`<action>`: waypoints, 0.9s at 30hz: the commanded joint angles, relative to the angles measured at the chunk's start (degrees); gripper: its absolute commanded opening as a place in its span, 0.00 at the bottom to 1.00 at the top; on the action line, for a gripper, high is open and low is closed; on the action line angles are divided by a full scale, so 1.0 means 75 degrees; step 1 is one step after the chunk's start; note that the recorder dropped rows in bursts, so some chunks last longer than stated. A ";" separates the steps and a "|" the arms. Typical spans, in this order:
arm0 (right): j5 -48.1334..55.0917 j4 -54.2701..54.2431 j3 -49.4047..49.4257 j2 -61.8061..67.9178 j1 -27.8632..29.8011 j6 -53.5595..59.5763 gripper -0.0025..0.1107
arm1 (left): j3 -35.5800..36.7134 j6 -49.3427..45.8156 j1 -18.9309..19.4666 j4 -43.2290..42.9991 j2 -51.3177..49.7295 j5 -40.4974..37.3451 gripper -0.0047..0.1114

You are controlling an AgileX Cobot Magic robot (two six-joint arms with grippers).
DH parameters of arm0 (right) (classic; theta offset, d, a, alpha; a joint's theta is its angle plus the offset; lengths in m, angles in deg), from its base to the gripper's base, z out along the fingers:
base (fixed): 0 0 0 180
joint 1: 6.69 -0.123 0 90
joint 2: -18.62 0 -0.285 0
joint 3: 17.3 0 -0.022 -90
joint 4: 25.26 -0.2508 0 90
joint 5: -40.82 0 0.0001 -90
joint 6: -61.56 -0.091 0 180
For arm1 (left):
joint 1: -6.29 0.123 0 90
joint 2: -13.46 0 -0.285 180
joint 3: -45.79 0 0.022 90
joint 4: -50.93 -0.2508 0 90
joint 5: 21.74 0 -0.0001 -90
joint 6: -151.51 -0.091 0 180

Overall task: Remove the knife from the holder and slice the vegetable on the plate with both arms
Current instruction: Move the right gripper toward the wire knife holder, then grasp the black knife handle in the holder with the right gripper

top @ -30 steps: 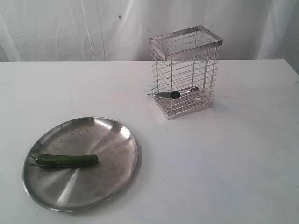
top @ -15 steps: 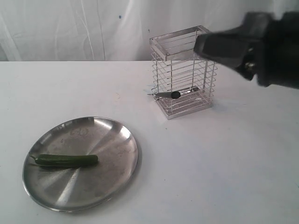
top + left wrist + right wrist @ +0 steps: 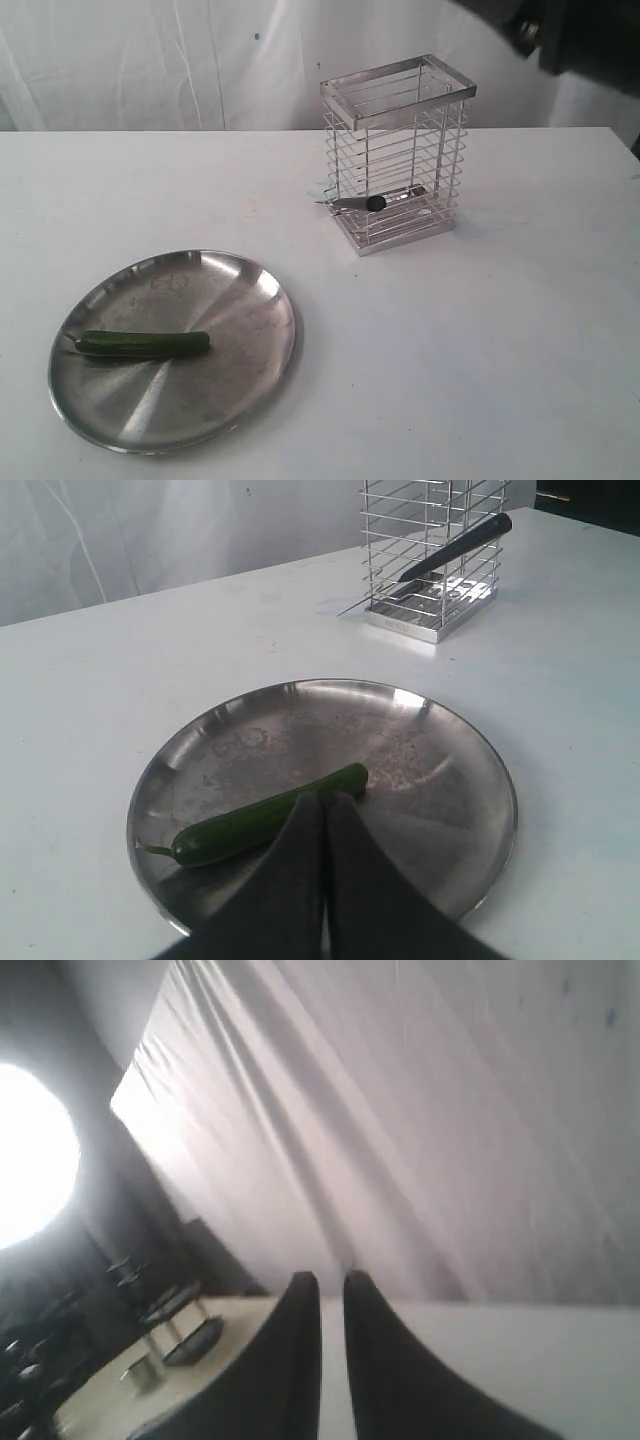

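The green vegetable (image 3: 145,343) lies flat on the left side of the round steel plate (image 3: 235,290). At the back stands the wire holder (image 3: 397,150); the knife (image 3: 372,203) leans low inside it, its tip poking out through the bars. In the left wrist view my left gripper (image 3: 325,798) is shut and empty, well short of the vegetable (image 3: 250,825) and the plate (image 3: 440,770). My right gripper (image 3: 330,1280) points at the white backdrop, its fingers a narrow gap apart with nothing between them. Only a dark part of the right arm (image 3: 585,35) shows in the exterior view.
A white curtain (image 3: 150,60) hangs behind the white table (image 3: 480,350). The holder (image 3: 432,540) with the knife handle (image 3: 460,545) stands beyond the plate in the left wrist view. A bright lamp (image 3: 30,1155) and small stands (image 3: 165,1330) show off to the side in the right wrist view.
The right arm swung into the exterior view in front of the holder's top, then rose to the upper right corner. Knife, vegetable and plate have not moved.
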 commanded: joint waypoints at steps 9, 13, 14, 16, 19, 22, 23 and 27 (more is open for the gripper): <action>0.7007 -0.3571 -0.1191 -0.1957 0.0004 0.8476 0.10 | 0.0019 0.0033 0.0033 0.0014 0.0038 0.0031 0.04; 1.1074 -0.5132 -0.1148 -0.1784 0.0004 0.7974 0.10 | 0.0019 0.0033 0.0033 0.0014 0.0038 0.0031 0.04; 1.1415 -0.5865 -0.1085 -0.1730 0.0004 0.8277 0.10 | 0.0019 0.0033 0.0033 0.0014 0.0038 0.0031 0.04; 1.1575 -0.7466 -0.0807 -0.1678 0.0004 0.9638 0.10 | 0.0019 0.0033 0.0033 0.0014 0.0038 0.0031 0.04; 1.1082 -1.0111 -0.0324 -0.1504 0.0004 1.2035 0.10 | 0.0019 0.0033 0.0033 0.0014 0.0038 0.0031 0.04; 1.0274 -1.1712 0.0111 -0.1148 0.0004 1.2648 0.12 | 0.0019 0.0033 0.0033 0.0014 0.0038 0.0031 0.04; 0.9906 -1.2125 0.0223 -0.0981 0.0004 1.2662 0.14 | 0.0019 0.0033 0.0033 0.0014 0.0038 0.0031 0.04; 0.8857 -1.4117 0.0519 -0.0169 0.0004 1.2695 0.35 | 0.0019 0.0033 0.0033 0.0014 0.0038 0.0031 0.04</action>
